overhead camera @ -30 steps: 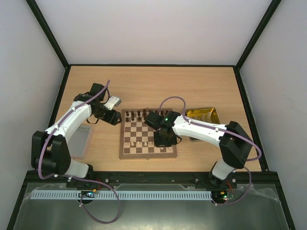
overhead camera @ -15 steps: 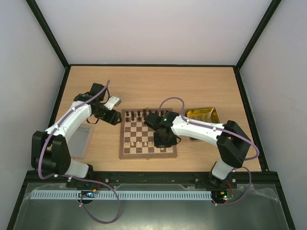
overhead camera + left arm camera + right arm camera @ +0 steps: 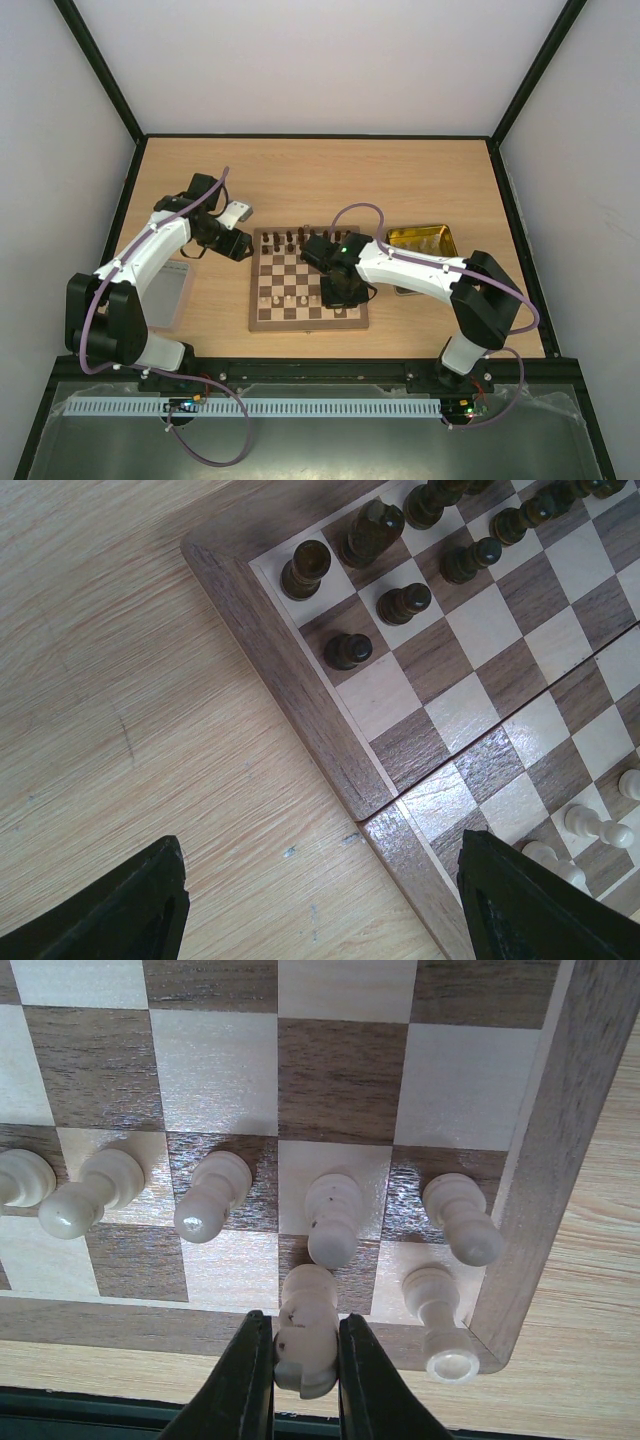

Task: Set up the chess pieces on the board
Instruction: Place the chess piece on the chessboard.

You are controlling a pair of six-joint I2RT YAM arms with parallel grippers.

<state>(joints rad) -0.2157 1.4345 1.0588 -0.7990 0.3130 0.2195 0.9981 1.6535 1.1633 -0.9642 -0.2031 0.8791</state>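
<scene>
**Observed.** The right hand [image 3: 305, 1322] is closed on a cream piece [image 3: 306, 1298], with one finger on each side of its upper body. It holds the piece upright over the board [image 3: 262, 322], in the near row and one square in from the near right corner. The corner square itself holds a cream corner piece [image 3: 440, 1330], which is just beside the held one but not touching it. A row of cream pawns [image 3: 212, 1200] stands one rank further in, and the nearest pawn is close to the held piece's base. It cannot be told from these views whether the base is resting on the square.

The left hand [image 3: 320, 880] is open and holds nothing. It hangs over the board's left edge, where the border meets the tabletop [image 3: 120, 680]. The dark pieces [image 3: 348, 650] stand at the board's far side.

**Assessment.** The step in hand appears to be seating this cream piece on its near-row square.

**Recommendations.**
- Lower the piece straight down until the base sits flat and centred on the square. It should not straddle the line toward the pawn rank.
- Open the fingers only slightly, because the corner piece leaves little room on that side.
- Lift the hand vertically. A sideways exit risks toppling the corner piece or the pawn ahead.
- Keep the left hand off the board until the right hand is away.
</scene>
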